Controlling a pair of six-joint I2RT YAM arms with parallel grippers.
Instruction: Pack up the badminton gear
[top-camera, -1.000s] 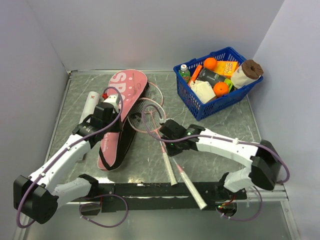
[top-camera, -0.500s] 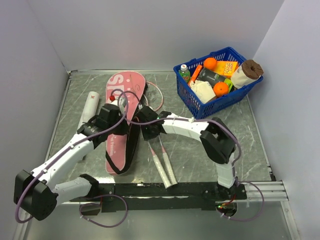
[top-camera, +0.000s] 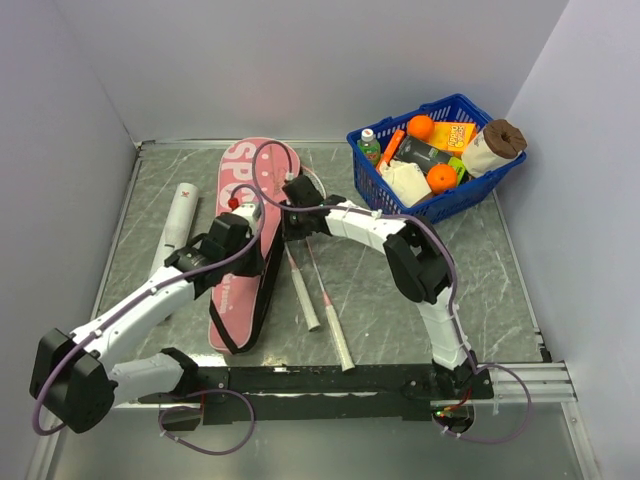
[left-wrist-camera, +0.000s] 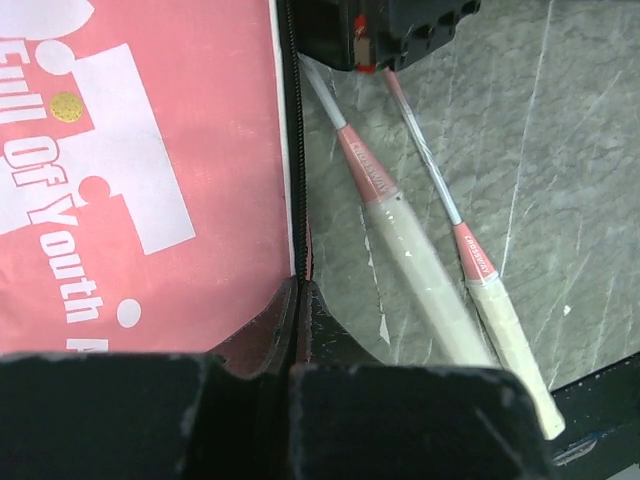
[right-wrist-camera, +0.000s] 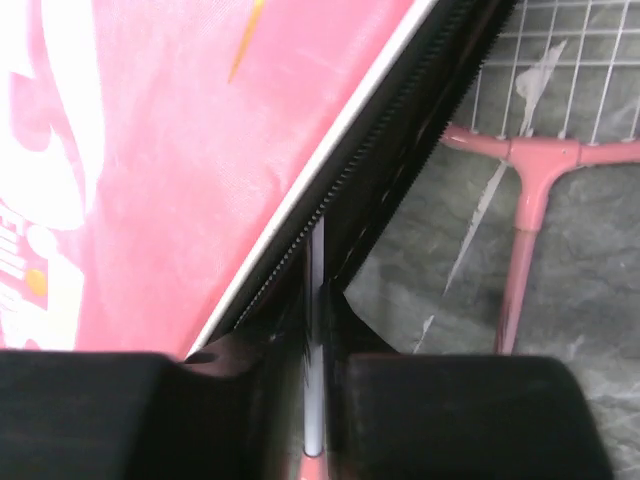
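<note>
Two pink rackets (left-wrist-camera: 400, 235) lie at the open edge of the pink racket bag (top-camera: 232, 300), so the step in hand looks like feeding them head first into it. Their white handles rest on the table (top-camera: 360, 300) just right of the bag's lower half, fanned slightly apart.

The left gripper (left-wrist-camera: 300, 298) is pinched tight on the bag's zip edge, apparently holding the flap up for them. The right gripper (right-wrist-camera: 315, 335) sits at the bag's right edge, further up. One racket's thin shaft runs straight between its fingers and on into the dark gap under the flap. The jaws stand narrow around that shaft, but the wrist view is too close and dim to tell whether the pads grip it or merely flank it.

The other racket's pink throat and strings lie on the table just beside that opening, seemingly not yet under the flap.

Next, I judge, the shaft between the jaws wants pushing along the bag's length towards its far end. The second head then needs tucking under the lifted edge without catching its strings on the zip teeth.

The white tube (top-camera: 178, 215) lies left of the bag, apart from both grippers and not yet packed. The blue basket (top-camera: 440, 205) stands well off to the right.
</note>
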